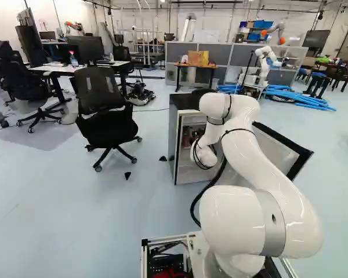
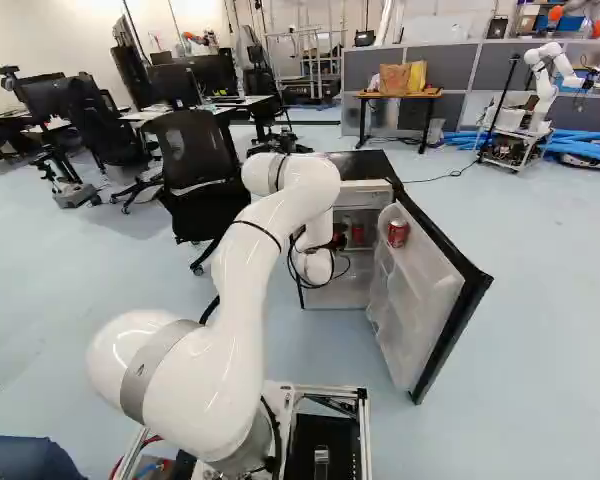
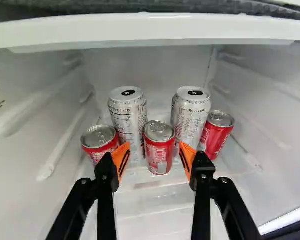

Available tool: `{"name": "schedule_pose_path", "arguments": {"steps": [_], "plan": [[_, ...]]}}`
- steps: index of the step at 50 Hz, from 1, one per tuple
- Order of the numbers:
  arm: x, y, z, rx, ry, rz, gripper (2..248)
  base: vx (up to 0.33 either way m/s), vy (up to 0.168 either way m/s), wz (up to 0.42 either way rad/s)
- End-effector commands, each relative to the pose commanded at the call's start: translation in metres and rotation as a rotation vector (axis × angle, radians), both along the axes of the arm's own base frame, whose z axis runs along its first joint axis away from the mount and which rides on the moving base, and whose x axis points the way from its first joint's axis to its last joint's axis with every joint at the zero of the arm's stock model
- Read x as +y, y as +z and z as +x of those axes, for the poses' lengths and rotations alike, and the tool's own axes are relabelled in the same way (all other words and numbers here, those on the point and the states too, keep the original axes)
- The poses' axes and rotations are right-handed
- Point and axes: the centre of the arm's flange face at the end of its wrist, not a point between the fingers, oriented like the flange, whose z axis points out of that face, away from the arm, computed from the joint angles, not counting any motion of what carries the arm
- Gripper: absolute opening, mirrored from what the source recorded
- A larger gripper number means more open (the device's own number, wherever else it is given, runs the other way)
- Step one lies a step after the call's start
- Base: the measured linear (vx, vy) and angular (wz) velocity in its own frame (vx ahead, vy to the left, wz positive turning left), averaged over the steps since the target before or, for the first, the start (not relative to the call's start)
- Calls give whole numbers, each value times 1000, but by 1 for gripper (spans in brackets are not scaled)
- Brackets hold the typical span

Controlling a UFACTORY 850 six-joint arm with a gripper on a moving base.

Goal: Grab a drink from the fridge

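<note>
White arm, left base view: The glossy white jointed robot arm (image 1: 261,156) reached down into a small fridge with a black top and pale sides (image 1: 184,101), near a black mesh-backed office chair (image 1: 98,95).
Fridge door, right base view: The black-edged door with a white moulded lining (image 2: 420,290) stood wide open. A red can (image 2: 398,233) sat in its shelf; another showed inside the cabinet, beside the arm.
Drinks, wrist view: Two tall silver cans (image 3: 127,115) (image 3: 191,112) stood upright behind a short red can with a silver lid (image 3: 159,150). Two more short red cans (image 3: 97,140) (image 3: 219,132) flanked the group.
Gripper, wrist view: The black two-fingered gripper with orange pads (image 3: 155,158) was spread wide, pinching nothing, the middle red can lined up ahead of the gap.
Step in hand: Lining up on a drink, by the look of it, with the middle red can the likely pick.
Next move: It called for a straight, level advance until the pads flanked that can, clear of its neighbours, then a squeeze.
</note>
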Motion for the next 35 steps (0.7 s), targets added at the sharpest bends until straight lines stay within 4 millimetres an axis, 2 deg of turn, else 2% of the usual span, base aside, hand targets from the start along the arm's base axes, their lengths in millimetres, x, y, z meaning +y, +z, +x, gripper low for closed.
{"name": "schedule_pose_path", "arguments": {"steps": [35], "plan": [[-6,-7,9,15,-6,-2,154,0,0,0]]}}
